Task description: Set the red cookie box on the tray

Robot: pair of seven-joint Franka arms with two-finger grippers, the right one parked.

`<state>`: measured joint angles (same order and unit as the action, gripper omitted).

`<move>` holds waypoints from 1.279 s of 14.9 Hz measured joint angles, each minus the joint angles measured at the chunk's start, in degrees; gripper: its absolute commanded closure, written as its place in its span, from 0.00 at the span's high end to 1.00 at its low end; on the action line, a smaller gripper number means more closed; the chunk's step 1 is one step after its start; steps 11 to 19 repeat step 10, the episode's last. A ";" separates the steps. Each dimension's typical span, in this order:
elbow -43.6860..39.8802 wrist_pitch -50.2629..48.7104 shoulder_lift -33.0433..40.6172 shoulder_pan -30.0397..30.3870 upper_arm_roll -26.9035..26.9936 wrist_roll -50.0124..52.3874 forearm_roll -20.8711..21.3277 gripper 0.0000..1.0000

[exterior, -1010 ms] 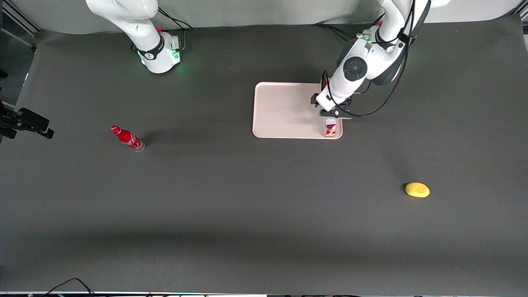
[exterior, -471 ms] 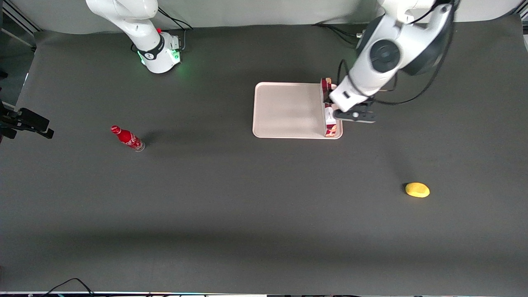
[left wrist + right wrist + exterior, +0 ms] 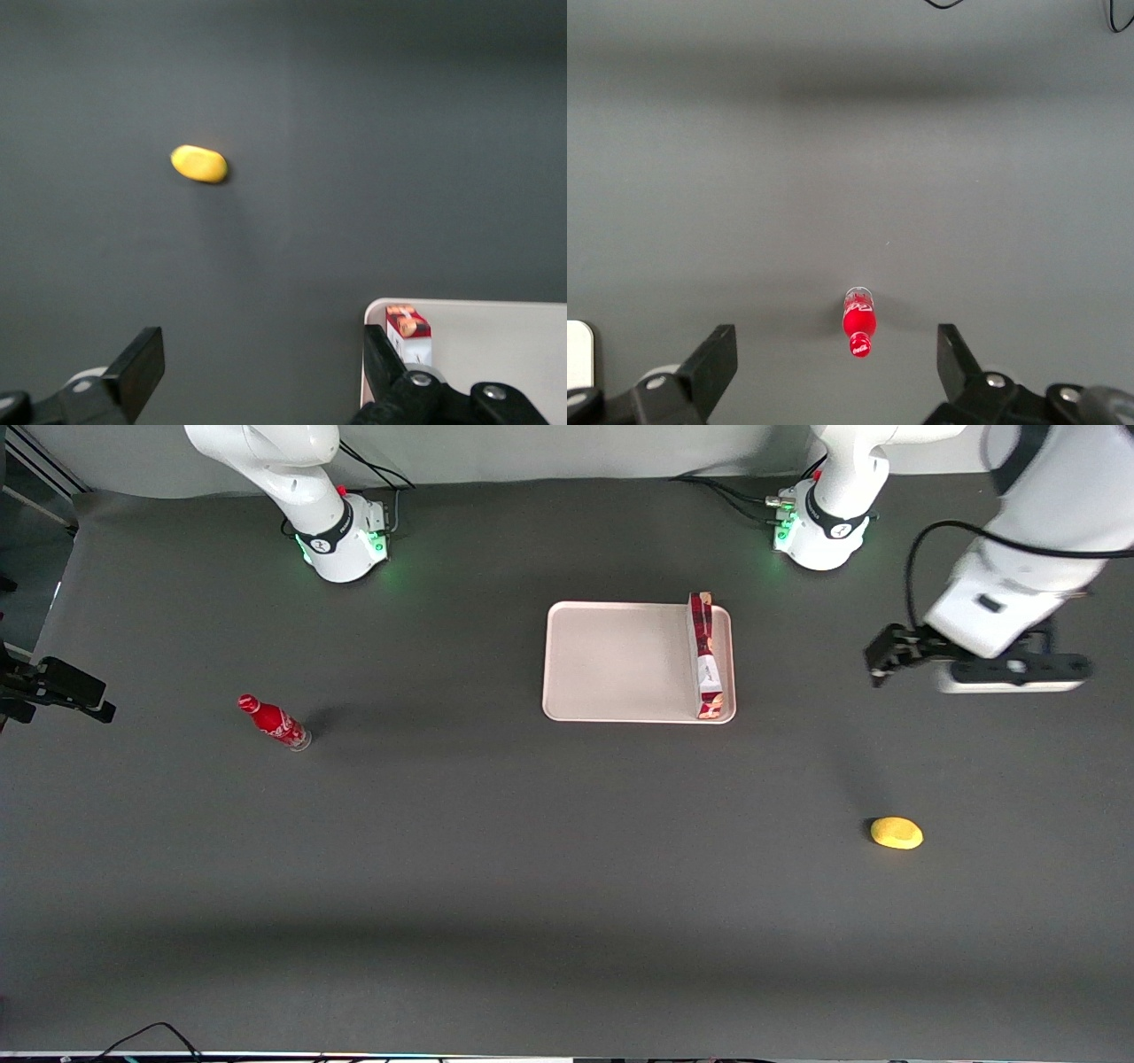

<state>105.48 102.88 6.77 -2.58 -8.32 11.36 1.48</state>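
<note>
On the tray (image 3: 620, 660), along its edge toward the working arm's end, the red cookie box (image 3: 705, 657) now stands alone, since the gripper (image 3: 261, 372) has released it and pulled away, fingers spread, so placing looks done

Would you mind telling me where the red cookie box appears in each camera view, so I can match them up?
Front view: the red cookie box lies on the tray, along its edge toward the working arm.
Left wrist view: one end of the box shows on the tray's corner, beside the open gripper.
Right wrist view: not in it.
Shared landmark: the tray.
</note>
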 measured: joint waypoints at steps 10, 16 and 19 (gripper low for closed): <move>-11.99 -7.26 -7.24 0.01 3.70 -3.66 0.79 1.00; -11.99 -7.26 -7.24 0.01 3.70 -3.66 0.79 1.00; -11.99 -7.26 -7.24 0.01 3.70 -3.66 0.79 1.00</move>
